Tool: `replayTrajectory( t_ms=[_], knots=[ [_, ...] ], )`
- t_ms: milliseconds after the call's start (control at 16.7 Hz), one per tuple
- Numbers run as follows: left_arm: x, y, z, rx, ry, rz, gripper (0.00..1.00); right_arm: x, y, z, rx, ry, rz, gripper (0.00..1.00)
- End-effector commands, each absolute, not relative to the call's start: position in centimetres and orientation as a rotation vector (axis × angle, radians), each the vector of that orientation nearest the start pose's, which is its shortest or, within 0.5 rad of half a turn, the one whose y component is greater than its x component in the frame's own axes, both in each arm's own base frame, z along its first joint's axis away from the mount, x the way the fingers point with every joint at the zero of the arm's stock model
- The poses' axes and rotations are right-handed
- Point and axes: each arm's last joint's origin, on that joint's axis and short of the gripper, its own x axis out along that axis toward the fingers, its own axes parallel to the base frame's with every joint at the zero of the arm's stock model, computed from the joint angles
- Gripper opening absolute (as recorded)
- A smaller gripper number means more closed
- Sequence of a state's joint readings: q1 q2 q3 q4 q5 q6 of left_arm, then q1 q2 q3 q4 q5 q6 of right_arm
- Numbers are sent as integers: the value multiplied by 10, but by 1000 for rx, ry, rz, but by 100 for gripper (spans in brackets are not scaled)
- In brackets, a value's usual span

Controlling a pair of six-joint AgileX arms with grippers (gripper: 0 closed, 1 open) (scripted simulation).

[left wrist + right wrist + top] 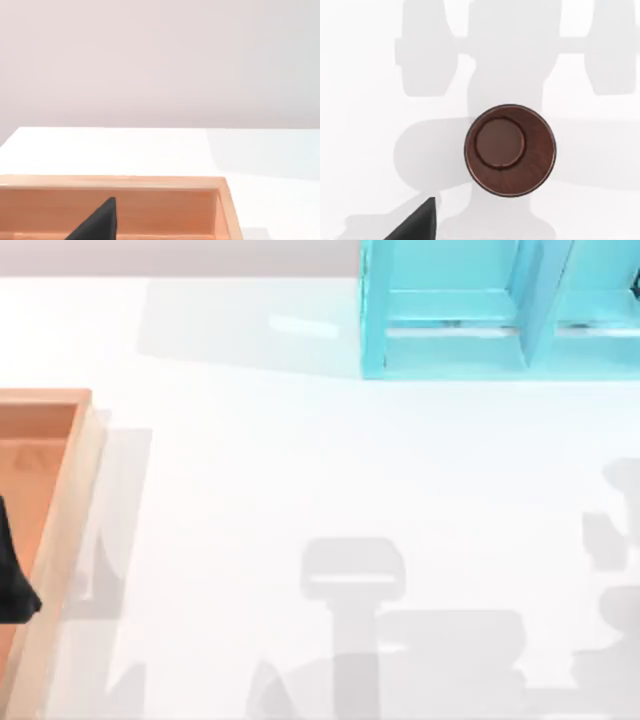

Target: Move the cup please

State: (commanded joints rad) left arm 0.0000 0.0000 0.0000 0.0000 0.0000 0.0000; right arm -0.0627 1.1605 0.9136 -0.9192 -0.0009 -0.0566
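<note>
A dark brown cup [510, 149] stands upright on the white table, its open mouth facing the right wrist camera from straight below. A dark edge of my right gripper [417, 224] shows beside the cup and apart from it, higher than the rim. At the table's left, my left gripper [14, 580] hangs over the wooden tray [70, 500]. In the left wrist view a dark part of the left gripper [97, 222] sits above the tray's inner wall [165, 210].
A light blue shelf unit [490, 310] stands at the back right of the table. The wooden tray runs along the left edge. Grey arm shadows [400, 640] fall across the white tabletop at the front middle and right.
</note>
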Motion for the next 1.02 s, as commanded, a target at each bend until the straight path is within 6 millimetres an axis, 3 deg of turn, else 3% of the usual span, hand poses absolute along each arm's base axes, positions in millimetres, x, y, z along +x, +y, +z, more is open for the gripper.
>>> replayTrajectory(
  t_ms=[420, 900, 1020],
  knots=[
    [106, -1, 160, 0, 0, 0, 100, 277, -22, 249, 6, 1542, -9, 100],
    [106, -1, 160, 0, 0, 0, 100, 284, -21, 248, 5, 1571, -5, 100],
    [106, -1, 160, 0, 0, 0, 100, 285, -22, 237, 7, 1576, -7, 100]
  ],
)
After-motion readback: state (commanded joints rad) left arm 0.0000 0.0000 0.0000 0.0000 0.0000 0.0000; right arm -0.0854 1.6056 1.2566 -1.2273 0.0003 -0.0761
